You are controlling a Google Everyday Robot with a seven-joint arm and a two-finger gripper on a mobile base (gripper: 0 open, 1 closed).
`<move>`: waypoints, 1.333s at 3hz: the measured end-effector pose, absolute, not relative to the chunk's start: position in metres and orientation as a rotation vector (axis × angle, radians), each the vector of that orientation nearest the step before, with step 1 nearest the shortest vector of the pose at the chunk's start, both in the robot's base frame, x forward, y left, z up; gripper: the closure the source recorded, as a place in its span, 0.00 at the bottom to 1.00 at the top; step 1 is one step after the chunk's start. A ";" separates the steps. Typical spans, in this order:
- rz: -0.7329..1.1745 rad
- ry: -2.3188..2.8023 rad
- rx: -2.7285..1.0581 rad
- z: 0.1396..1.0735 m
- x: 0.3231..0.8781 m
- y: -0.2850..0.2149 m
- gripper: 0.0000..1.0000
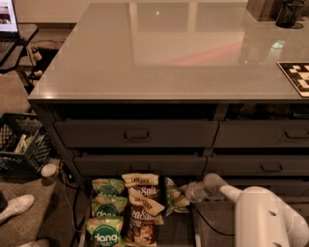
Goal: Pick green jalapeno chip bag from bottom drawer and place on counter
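Observation:
The bottom drawer [174, 230] is pulled open at the foot of the cabinet. The green jalapeno chip bag [171, 195] stands at the right of the bags in it, slim and pale green. My gripper [182, 195] reaches in from the right on a white arm and is at the bag's right edge, touching it. The counter [169, 53] is the wide glossy grey top above.
Green "dang" bags [105, 224] and brown "Sea Salt" bags [143, 207] fill the drawer's left. Closed drawers [136, 134] sit above. A checkered board [297, 75] and dark cup [288, 12] are on the counter's right. A black crate [19, 142] and a shoe [17, 205] are on the floor at left.

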State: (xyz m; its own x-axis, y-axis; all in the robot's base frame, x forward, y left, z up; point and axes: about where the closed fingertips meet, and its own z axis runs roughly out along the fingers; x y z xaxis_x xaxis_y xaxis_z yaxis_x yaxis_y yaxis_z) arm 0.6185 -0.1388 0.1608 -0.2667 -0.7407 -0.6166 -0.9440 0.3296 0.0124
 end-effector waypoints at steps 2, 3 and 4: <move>0.509 2.188 -1.403 0.196 0.597 -0.162 1.00; 0.466 2.241 -1.352 0.214 0.584 -0.179 1.00; 0.419 2.293 -1.310 0.236 0.564 -0.191 1.00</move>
State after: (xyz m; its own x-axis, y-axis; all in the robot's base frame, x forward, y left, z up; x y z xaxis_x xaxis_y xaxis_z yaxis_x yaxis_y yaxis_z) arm 0.5642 -0.1909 0.2362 -0.4383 -0.7248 -0.5317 -0.8659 0.4991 0.0334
